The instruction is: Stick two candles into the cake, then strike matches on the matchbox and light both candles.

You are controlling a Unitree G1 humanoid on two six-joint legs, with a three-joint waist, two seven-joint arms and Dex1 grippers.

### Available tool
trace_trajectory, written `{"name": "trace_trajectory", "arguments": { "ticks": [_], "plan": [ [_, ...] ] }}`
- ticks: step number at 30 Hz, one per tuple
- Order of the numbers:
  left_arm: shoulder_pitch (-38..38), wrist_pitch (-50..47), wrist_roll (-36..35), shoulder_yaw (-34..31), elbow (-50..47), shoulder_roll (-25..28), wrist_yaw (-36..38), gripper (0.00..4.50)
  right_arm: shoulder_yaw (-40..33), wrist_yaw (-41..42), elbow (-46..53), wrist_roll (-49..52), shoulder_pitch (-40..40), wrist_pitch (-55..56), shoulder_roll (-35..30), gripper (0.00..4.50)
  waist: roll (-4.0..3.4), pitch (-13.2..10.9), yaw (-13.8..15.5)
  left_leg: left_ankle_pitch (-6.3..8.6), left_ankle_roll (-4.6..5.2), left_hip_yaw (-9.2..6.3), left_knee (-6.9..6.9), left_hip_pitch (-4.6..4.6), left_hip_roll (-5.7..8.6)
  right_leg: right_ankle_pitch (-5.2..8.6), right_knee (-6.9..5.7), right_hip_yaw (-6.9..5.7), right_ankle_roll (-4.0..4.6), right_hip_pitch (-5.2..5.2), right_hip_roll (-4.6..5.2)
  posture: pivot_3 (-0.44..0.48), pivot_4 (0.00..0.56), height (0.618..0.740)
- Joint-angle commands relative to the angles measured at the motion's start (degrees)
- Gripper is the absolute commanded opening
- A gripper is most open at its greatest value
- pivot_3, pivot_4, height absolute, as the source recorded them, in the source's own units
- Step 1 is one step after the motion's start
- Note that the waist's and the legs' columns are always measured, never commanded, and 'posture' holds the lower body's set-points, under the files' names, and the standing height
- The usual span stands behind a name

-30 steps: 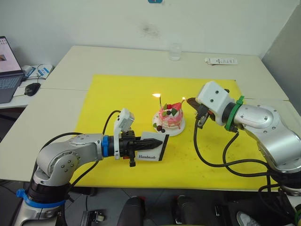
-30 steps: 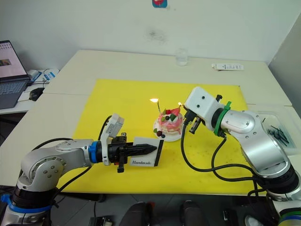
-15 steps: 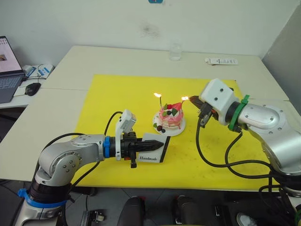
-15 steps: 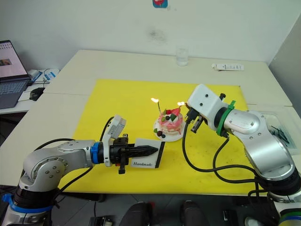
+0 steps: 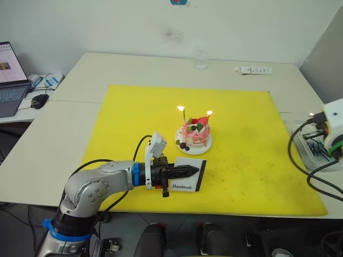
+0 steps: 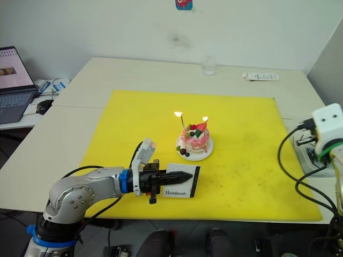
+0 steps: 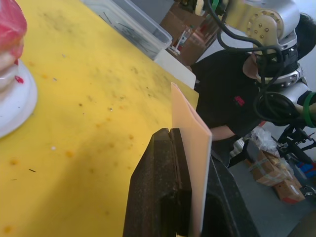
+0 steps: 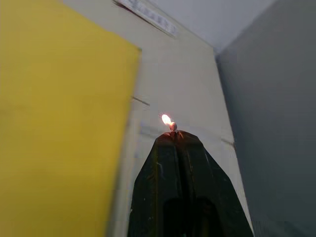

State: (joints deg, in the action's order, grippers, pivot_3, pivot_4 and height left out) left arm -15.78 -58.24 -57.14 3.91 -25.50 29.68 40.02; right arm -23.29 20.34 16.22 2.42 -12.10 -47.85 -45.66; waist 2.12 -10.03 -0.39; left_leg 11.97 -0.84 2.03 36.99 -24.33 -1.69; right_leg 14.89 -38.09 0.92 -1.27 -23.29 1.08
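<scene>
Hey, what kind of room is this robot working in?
Probably an office or lab set up for robot trials: plain pale tables pushed together against a bare wall, a laptop and mouse on a side desk, and a yellow mat laid out as the work area.

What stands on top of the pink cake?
Two lit candles rise from the cake, beside a strawberry, leaves and dark berries. How deep they sit is hidden.
</scene>
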Motion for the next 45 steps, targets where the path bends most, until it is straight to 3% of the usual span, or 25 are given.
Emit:
{"name": "trace_trajectory", "arguments": {
  "ticks": [1, 7, 10, 16, 21, 24, 29, 32, 38, 45],
  "plan": [
    [1.1, 2.0, 1.0, 0.8, -2.1, -1.4, -0.6, 0.00, -3.5, -2.9, -6.0, -0.3, -1.8, 0.9, 0.8, 0.01, -0.04, 0.0, 0.0, 0.00, 0.00, -0.02, 0.00, 0.01, 0.00, 0.00, 0.00, -0.01, 0.00, 0.02, -0.01, 0.000, 0.150, 0.738],
    [1.2, 2.8, 2.1, 1.8, -2.1, -3.7, -2.1, 0.00, -4.7, -6.7, -13.9, 0.4, -4.7, -0.1, 3.2, 0.01, -0.17, 0.1, 0.0, 0.00, 0.00, 0.02, 0.01, 0.01, 0.02, -0.02, -0.01, 0.04, -0.03, 0.02, -0.03, 0.000, 0.150, 0.738],
    [1.1, 3.1, 2.7, 1.9, -2.0, -4.4, -2.8, 0.00, -5.7, -9.3, -15.6, 0.4, -5.7, 0.7, 4.1, 0.64, -0.17, 0.1, 0.0, 0.00, 0.00, 0.01, 0.01, 0.00, 0.03, -0.02, 0.00, 0.04, -0.04, 0.02, -0.02, 0.000, 0.150, 0.738],
    [-0.1, 1.9, 2.5, 1.5, -0.8, -5.1, -3.7, 0.00, -6.2, -10.6, -12.5, 1.4, -5.5, 1.1, 5.3, 2.78, -0.19, 0.1, 0.0, 0.00, 0.00, 0.00, 0.00, 0.00, 0.03, -0.02, 0.01, 0.03, -0.04, 0.02, -0.03, 0.000, 0.150, 0.738],
    [-2.7, -2.3, 1.4, 0.6, 1.3, -6.4, -8.3, 0.00, -5.9, -7.3, -3.8, 2.2, -2.7, 3.4, 4.1, 4.48, -0.26, 0.1, 0.1, 0.00, 0.00, -0.01, 0.01, -0.01, 0.04, -0.02, 0.00, 0.01, -0.05, 0.02, -0.03, 0.000, 0.150, 0.738],
    [-4.0, -5.4, 0.4, 0.1, 2.1, -6.2, -10.2, 0.00, -5.4, -0.6, 4.3, 5.2, 0.2, 5.5, 1.8, 4.48, -0.28, 0.1, 0.1, 0.00, 0.00, -0.02, 0.00, -0.01, 0.03, -0.02, 0.01, 0.00, -0.07, 0.03, -0.04, 0.000, 0.150, 0.738],
    [-5.4, -10.4, 0.8, 0.0, 3.5, -4.4, -12.1, 0.00, -1.5, 17.3, 15.2, 6.8, 10.7, 18.2, -8.6, 4.48, -0.29, 0.1, 0.1, 0.00, 0.00, -0.07, -0.03, -0.01, 0.01, 0.01, 0.05, -0.05, -0.11, 0.03, -0.06, 0.000, 0.150, 0.738],
    [-6.5, -12.9, 1.3, -0.2, 4.6, -2.7, -12.3, 0.00, -1.4, 29.4, 23.0, 18.6, 14.1, 17.8, -10.4, 4.48, -0.24, 0.1, 0.0, 0.00, 0.00, -0.10, -0.01, 0.03, -0.03, 0.01, 0.05, -0.08, -0.10, 0.08, -0.07, 0.000, 0.150, 0.738],
    [-8.8, -14.7, 3.1, 0.3, 6.4, -2.1, -12.5, 0.00, 4.8, 34.7, 27.5, 27.5, 14.1, 12.3, -12.2, 4.48, -0.15, 0.0, 0.1, 0.00, 0.00, -0.09, 0.07, 0.05, 0.03, -0.05, 0.05, -0.11, -0.16, 0.13, 0.00, 0.000, 0.150, 0.738],
    [-9.7, -13.8, 4.3, 0.8, 4.7, 1.8, -7.6, 2.16, 12.0, 32.4, 27.1, 26.7, 10.4, 11.8, -11.2, 4.50, -0.13, 0.0, 0.2, 0.00, 0.00, -0.08, 0.04, 0.03, 0.03, -0.04, 0.06, -0.08, -0.11, 0.08, 0.03, 0.000, 0.150, 0.738]
  ]
}}
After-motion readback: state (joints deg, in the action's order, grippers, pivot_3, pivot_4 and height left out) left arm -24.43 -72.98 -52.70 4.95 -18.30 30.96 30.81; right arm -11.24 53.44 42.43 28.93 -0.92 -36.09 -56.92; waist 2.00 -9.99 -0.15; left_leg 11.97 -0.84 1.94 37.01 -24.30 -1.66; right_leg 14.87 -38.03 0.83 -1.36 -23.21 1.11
